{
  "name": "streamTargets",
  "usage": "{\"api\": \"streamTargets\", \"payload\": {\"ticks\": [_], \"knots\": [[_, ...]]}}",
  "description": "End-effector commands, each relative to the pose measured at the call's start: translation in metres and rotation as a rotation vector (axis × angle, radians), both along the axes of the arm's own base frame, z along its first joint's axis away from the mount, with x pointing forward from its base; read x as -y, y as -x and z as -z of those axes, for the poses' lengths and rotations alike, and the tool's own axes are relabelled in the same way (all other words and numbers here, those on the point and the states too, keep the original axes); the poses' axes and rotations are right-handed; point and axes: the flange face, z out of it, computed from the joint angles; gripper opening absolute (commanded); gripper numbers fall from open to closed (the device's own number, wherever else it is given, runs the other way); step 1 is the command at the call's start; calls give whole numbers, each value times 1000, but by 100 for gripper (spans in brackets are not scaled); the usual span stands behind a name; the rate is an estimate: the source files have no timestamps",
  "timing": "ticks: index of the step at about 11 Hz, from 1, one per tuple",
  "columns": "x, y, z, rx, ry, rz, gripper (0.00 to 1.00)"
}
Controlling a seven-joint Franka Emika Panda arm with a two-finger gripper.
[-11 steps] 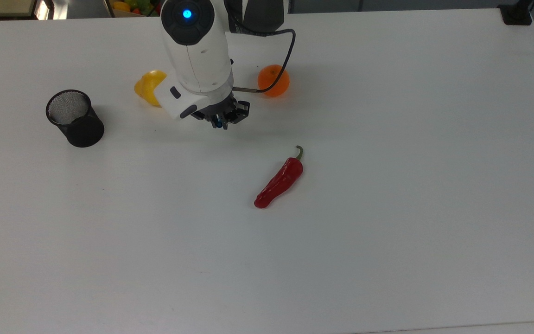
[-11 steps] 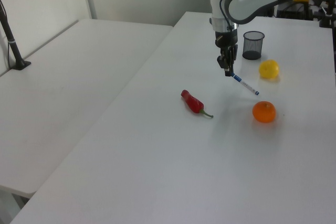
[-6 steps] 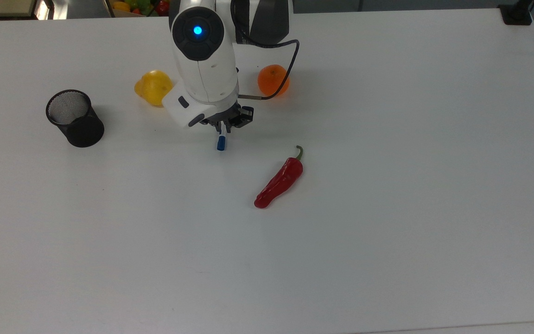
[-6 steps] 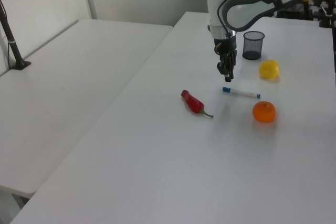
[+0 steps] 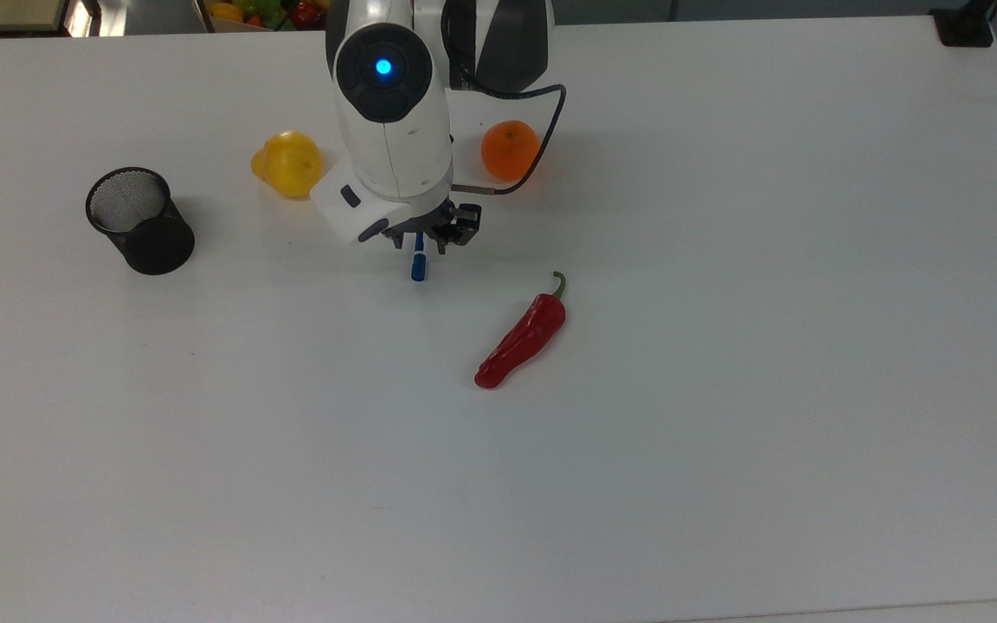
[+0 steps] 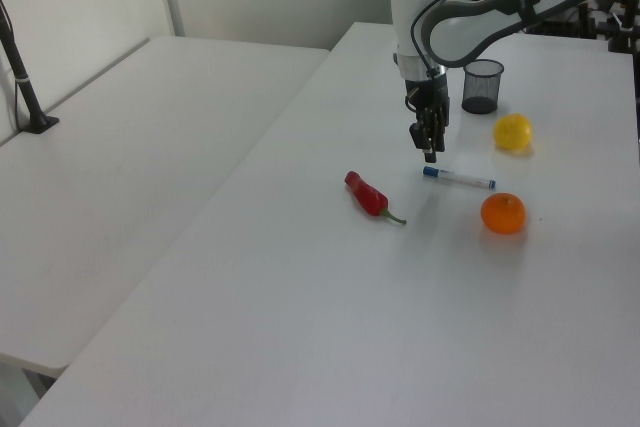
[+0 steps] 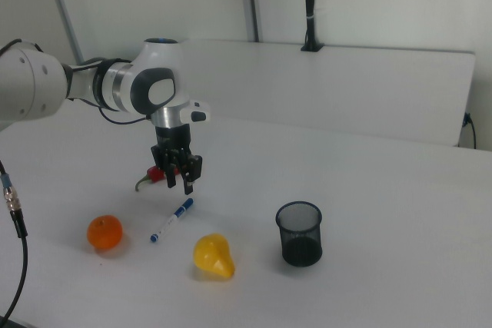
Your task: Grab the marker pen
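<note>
— What carries everything?

— A plain white tabletop (image 5: 723, 433). A second white tabletop (image 6: 130, 147) stands beside it at the left view's left.

— What lies on the first one?

— In the top view, a black mesh cup (image 5: 139, 221) stands upright at the left. A yellow fruit (image 5: 287, 163) and an orange (image 5: 509, 149) sit near the upper centre. The marker pen (image 6: 458, 178) lies flat between them, its blue cap toward the frame's bottom. A red chilli (image 5: 523, 336) lies at the centre, well apart from the cup.
</note>
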Motion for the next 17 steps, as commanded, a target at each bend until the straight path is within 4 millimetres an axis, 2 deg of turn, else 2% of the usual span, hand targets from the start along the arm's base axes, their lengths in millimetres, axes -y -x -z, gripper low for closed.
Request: {"api": "streamTargets", "payload": {"ticks": [1, 2, 4, 10, 14, 17], "knots": [[10, 3, -36, 65, 13, 34, 94], [13, 4, -49, 80, 10, 39, 100], [28, 8, -70, 109, 4, 62, 100], [64, 51, -131, 170, -21, 107, 100], [85, 67, -160, 214, -29, 138, 100], [97, 71, -173, 234, -30, 152, 100]]}}
